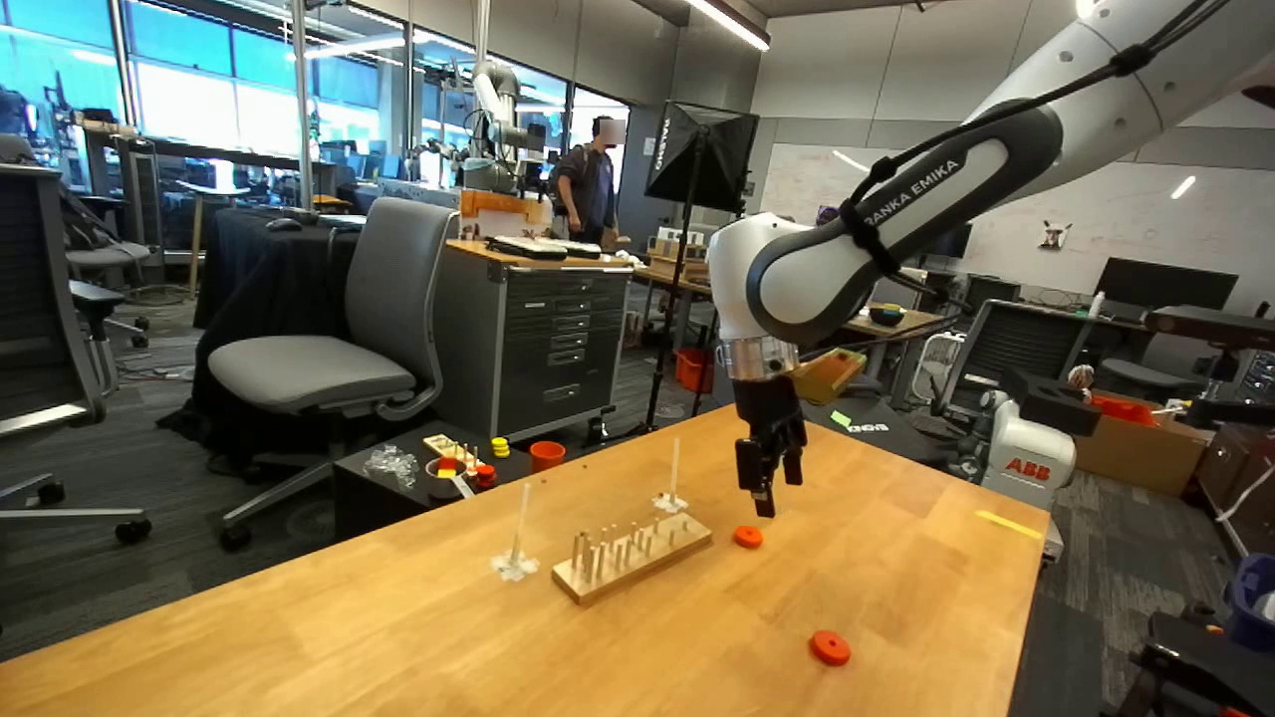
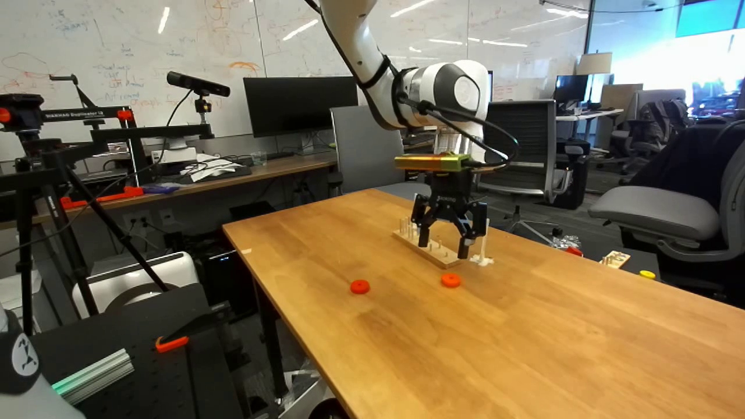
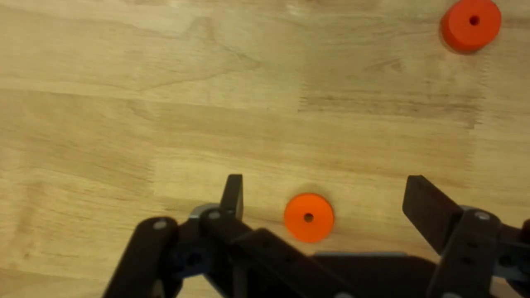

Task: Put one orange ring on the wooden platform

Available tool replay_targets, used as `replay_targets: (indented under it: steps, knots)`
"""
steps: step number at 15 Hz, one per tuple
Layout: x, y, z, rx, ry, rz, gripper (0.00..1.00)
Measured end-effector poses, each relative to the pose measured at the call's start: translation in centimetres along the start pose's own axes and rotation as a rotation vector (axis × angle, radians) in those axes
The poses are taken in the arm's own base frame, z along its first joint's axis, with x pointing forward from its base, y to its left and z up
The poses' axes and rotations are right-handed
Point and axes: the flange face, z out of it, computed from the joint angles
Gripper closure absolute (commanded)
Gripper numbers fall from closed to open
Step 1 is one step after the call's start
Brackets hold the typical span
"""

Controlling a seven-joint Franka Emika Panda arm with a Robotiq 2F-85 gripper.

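Gripper (image 3: 325, 196): spread wide, holding nothing; above the table (image 1: 896, 558);
Near ring (image 1: 748, 539): on the table, just beside the platform (image 1: 637, 571); seen between the fingers (image 3: 430, 213) in the wrist view;
Far ring (image 1: 829, 651): on the table, farther off.

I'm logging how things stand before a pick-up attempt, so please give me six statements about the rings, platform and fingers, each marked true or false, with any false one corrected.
1. Two orange rings lie on the table. True.
2. The platform bears upright pegs. True.
3. A ring sits on the platform. False: both lie apart from it, on the table.
4. In the wrist view, one ring shows between the fingers. True.
5. The fingers are closed together. False: they stand apart, holding nothing.
6. The wrist view shows a single ring. False: it shows both.
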Motion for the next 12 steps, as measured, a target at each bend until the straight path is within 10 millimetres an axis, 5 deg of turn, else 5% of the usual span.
replay_targets:
  steps: [6, 12]
  knots:
    - [2.7, -0.6, 3.5, 0.245, 0.087, 0.042, 0.0]
    - [3.8, 2.3, 5.7, 0.3, 0.086, 0.126, 0.0]
